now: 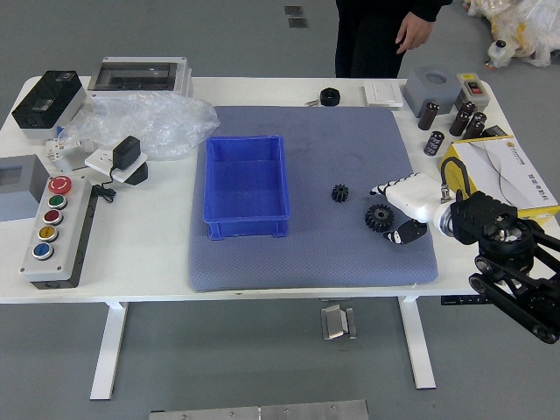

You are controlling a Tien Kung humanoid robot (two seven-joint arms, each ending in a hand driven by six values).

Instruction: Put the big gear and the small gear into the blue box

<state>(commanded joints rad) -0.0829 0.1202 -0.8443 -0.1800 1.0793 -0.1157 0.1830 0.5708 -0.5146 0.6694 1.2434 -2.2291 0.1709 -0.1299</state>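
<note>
Head view: big gear [379,218] between spread fingertips of right hand [422,198].

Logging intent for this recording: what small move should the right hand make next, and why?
Probably close the right hand on the big gear: its spread fingers and thumb lie either side of the gear, which is outside the blue box.

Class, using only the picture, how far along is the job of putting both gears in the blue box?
Nothing looks done: the box is empty. In progress, it seems, is the big gear: the right hand is at it, its fingers around it but not visibly closed on it. Left to do are both gears, as the small gear also lies on the mat, outside the box.
</note>
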